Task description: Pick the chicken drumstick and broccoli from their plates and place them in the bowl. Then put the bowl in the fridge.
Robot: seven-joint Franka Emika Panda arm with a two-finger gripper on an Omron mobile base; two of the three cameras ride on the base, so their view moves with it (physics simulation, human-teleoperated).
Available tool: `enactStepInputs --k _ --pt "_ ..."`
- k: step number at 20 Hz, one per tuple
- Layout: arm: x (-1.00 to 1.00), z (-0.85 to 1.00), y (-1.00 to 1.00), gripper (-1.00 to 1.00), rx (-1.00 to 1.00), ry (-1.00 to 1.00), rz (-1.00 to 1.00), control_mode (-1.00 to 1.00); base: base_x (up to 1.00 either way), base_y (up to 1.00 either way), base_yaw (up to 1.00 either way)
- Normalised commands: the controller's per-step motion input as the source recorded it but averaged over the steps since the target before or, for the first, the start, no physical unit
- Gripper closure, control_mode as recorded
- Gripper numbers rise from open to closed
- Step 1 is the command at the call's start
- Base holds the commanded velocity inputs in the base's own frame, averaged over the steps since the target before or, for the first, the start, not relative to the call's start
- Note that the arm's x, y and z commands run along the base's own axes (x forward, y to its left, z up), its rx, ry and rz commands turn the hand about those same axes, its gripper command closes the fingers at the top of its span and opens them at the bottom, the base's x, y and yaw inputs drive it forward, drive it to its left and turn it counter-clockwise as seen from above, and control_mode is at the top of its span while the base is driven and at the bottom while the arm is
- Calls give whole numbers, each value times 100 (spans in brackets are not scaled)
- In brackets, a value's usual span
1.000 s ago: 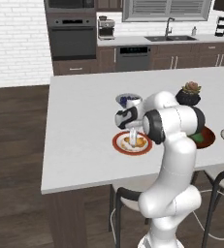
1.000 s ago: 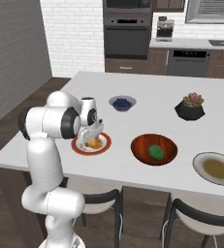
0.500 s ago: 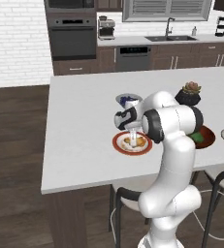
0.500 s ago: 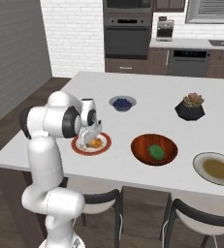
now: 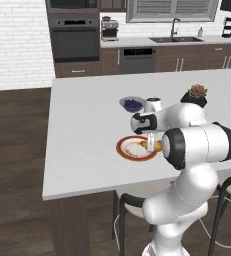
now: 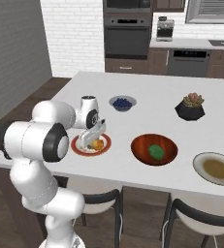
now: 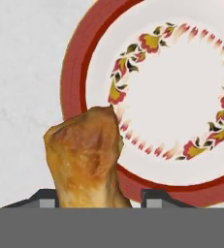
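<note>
Gripping: gripper [image 7: 95,203] closed on drumstick [image 7: 87,157], over red-rimmed plate [image 7: 79,63]
Handling: judged light, firm, greasy, lumpy
Hold: across thick middle
Destination: wooden bowl [image 6: 141,151], broccoli [image 6: 156,151] already inside

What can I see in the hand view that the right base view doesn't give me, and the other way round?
Hand view: the flower pattern painted on the red-rimmed plate. Right base view: the broccoli already lying in the wooden bowl, the beige plate, the blueberry bowl, the potted succulent. Both: the chicken drumstick between the pincer's fingers, over that plate.
</note>
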Motion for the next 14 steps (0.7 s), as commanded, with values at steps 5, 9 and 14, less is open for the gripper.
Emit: enactStepInputs --k 5,9,14 --pt "-3 98 -40 100 0 6 -32 -100 0 0 0" --pt "0 76 -77 100 0 13 -45 -100 0 0 0" --pt "-2 30 -98 100 0 7 -44 -100 0 0 0"
